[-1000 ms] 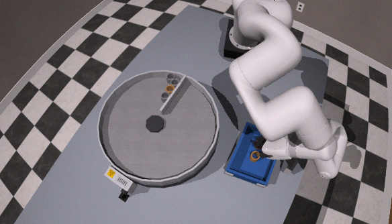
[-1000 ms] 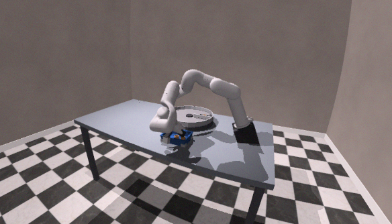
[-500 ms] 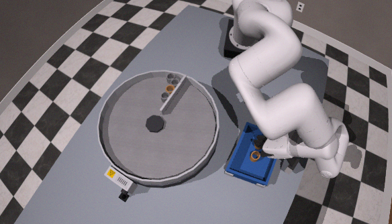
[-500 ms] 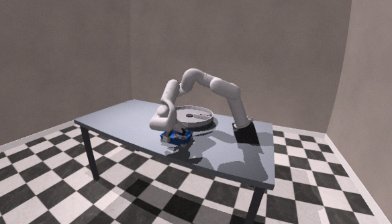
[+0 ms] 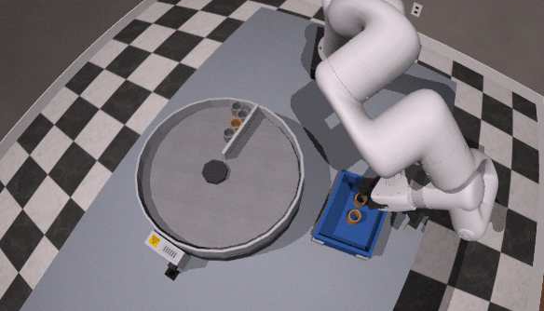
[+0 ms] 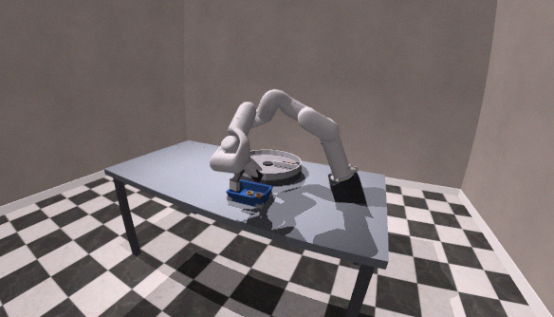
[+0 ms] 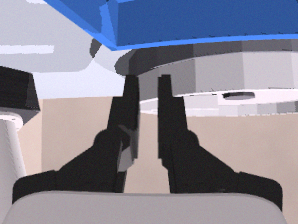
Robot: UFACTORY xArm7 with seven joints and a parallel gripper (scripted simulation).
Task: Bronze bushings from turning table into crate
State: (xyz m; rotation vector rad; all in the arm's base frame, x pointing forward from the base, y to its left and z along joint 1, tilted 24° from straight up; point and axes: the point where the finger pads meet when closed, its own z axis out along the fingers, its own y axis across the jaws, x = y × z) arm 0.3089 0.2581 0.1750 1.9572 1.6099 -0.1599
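Two bronze bushings (image 5: pixel 360 199) (image 5: pixel 354 216) lie in the blue crate (image 5: pixel 326 236) (image 6: pixel 237 195) (image 7: pixel 200 20). One more bronze bushing (image 5: pixel 236 123) stands on the turning table (image 5: pixel 140 170) (image 6: pixel 295 171) (image 7: pixel 215 75), close against its upright divider (image 5: pixel 242 130), among three steel bushings (image 5: pixel 238 106) (image 5: pixel 243 114) (image 5: pixel 229 132). My gripper (image 5: pixel 368 189) (image 6: pixel 235 180) (image 7: pixel 148 93) hangs over the crate's far end, by the farther bushing. Its fingers stand a little apart with nothing between them.
The turning table has a black hub (image 5: pixel 215 171) at its centre and a control box with a yellow label (image 5: pixel 163 247) at its front. The arm's base (image 6: pixel 346 188) stands at the table's far side. The crate lies right of the turning table.
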